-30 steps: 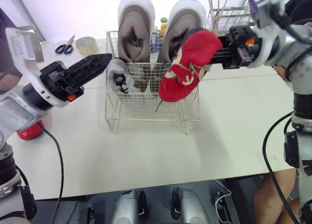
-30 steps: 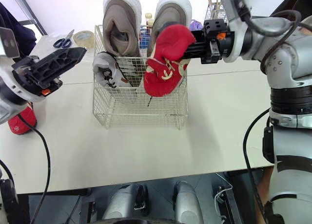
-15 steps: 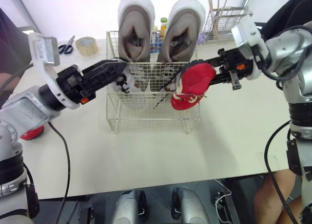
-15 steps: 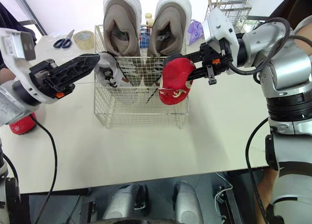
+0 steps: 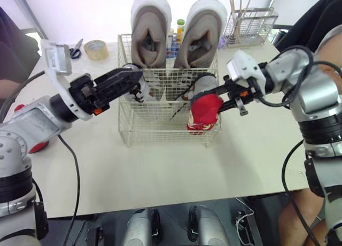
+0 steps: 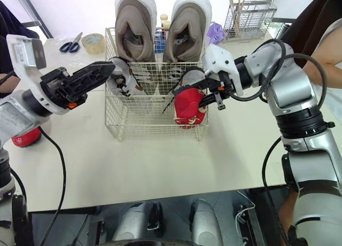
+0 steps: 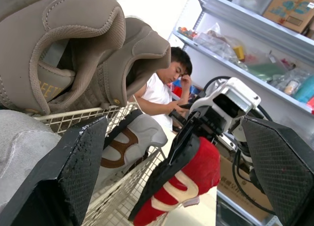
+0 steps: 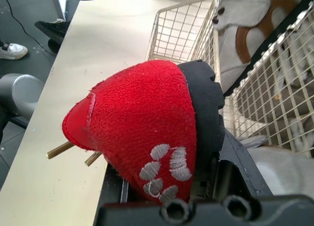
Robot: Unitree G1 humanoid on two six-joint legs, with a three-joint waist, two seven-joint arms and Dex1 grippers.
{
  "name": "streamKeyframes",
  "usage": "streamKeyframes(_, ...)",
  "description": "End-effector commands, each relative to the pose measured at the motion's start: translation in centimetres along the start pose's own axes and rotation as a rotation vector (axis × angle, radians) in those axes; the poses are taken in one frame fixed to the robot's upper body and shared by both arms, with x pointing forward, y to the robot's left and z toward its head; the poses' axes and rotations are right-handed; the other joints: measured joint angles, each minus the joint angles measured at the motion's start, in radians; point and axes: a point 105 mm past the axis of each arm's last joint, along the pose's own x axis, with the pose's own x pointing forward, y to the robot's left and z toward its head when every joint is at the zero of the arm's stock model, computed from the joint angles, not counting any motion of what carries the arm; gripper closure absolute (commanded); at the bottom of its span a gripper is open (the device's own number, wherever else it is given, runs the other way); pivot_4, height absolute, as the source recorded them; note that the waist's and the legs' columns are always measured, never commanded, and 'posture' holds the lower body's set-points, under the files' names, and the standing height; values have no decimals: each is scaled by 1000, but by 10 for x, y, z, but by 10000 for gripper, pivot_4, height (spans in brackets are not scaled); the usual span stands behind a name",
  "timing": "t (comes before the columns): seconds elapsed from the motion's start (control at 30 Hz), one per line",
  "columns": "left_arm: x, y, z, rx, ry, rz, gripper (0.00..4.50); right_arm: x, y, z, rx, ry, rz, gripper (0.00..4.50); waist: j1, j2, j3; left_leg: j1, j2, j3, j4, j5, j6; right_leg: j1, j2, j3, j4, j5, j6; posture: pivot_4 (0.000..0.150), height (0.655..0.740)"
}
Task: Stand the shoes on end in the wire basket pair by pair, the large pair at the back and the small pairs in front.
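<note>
The wire basket (image 5: 128, 129) stands mid-table with the two large beige shoes (image 5: 151, 29) upright on end along its back. A small grey shoe (image 6: 122, 80) with brown stripes stands in the front left part. My right gripper (image 5: 214, 96) is shut on a small red shoe (image 5: 204, 111), which sits low in the basket's front right corner, seemingly behind the front wire. My left gripper (image 5: 131, 77) is open at the basket's left rim, close to the grey shoe. Another red shoe (image 5: 35, 146) lies on the table at the far left, partly hidden by my left arm.
Scissors (image 5: 75, 49) and a tape roll (image 5: 96, 48) lie at the back left. Bottles (image 5: 179, 27) stand behind the basket, and a wire rack (image 5: 251, 24) stands at the back right. A person (image 6: 320, 37) sits close to the table's right edge.
My right gripper has come down with the red shoe from above the basket into its front right corner. My left gripper has barely moved, still at the basket's left rim.
</note>
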Motion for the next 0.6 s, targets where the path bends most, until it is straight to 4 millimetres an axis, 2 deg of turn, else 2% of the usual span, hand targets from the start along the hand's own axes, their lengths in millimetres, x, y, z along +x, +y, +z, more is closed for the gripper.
streamKeyframes(0.03, 2, -8, 5, 38, -28, -25, 452, -2, -5, -1, 22, -10, -46, 38122, 0, 0, 0, 0, 0, 0, 0, 0, 0, 0, 0, 0, 0, 0, 0, 1500, 7400)
streamKeyframes(0.13, 3, -7, 4, 39, -30, -25, 452, -1, -7, -4, 45, -4, -62, 38122, -2, 0, 0, 0, 0, 0, 0, 0, 0, 0, 0, 0, 0, 0, 0, 1500, 7400)
streamKeyframes(0.23, 3, -6, 3, 40, -35, -22, 0, -2, -7, -10, 52, 32, -75, 24025, -3, 0, 0, 0, 0, 0, 0, 0, 0, 0, 0, 0, 0, 0, 0, 1500, 7400)
streamKeyframes(0.3, 4, -6, 3, 39, -36, -20, 0, -5, -6, -6, 38, 30, -82, 13297, -3, 0, 0, 0, 0, 0, 0, 0, 0, 0, 0, 0, 0, 0, 0, 1500, 7400)
streamKeyframes(0.33, 4, -5, 2, 39, -36, -19, 0, -6, -6, -4, 29, 28, -87, 9465, -4, 0, 0, 0, 0, 0, 0, 0, 0, 0, 0, 0, 0, 0, 0, 1500, 7400)
streamKeyframes(0.37, 4, -5, 2, 39, -36, -18, 0, -10, -6, 1, 16, 29, -97, 2889, -4, 0, 0, 0, 0, 0, 0, 0, 0, 0, 0, 0, 0, 0, 0, 1500, 7400)
streamKeyframes(0.4, 3, -5, 2, 39, -37, -18, 0, -13, -5, 4, 3, 33, -105, 537, -4, 0, 0, 0, 0, 0, 0, 0, 0, 0, 0, 0, 0, 0, 0, 1500, 7400)
streamKeyframes(0.6, 1, -4, 2, 39, -38, -9, 0, -32, -1, 25, -55, 35, -159, 537, -2, 0, 0, 0, 0, 0, 0, 0, 0, 0, 0, 0, 0, 0, 0, 1500, 7400)
